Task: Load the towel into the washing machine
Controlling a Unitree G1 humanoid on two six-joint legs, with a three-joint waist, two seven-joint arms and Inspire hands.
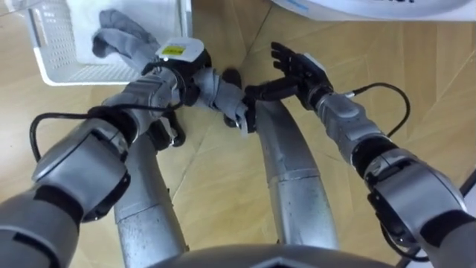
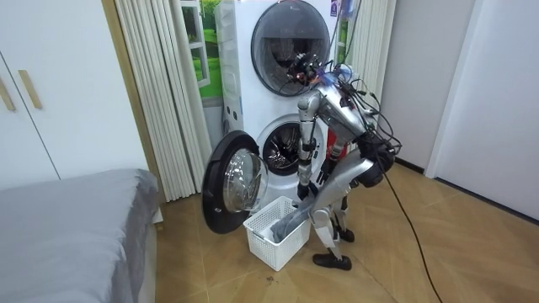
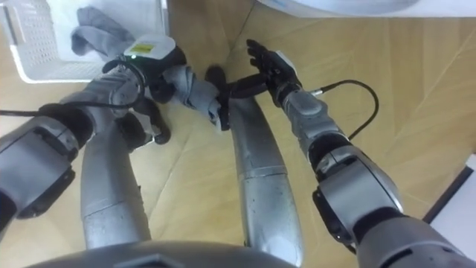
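A grey towel (image 1: 223, 97) trails out of the white laundry basket (image 1: 52, 45) on the floor, where one end (image 1: 119, 37) still lies. My left hand (image 1: 175, 71) is shut on the towel's middle, just beside the basket, and a short length hangs past it toward my right. My right hand (image 1: 301, 71) is open with straight fingers, its thumb close to the towel's free end. In the room view I stand bent forward before the lower washing machine (image 2: 278, 151), whose round door (image 2: 232, 181) is swung open.
The basket (image 2: 278, 244) sits at my feet, between me and the open door. A second machine is stacked above the lower one. A bed stands at the room view's left and curtains hang beside the machines. The floor is wooden.
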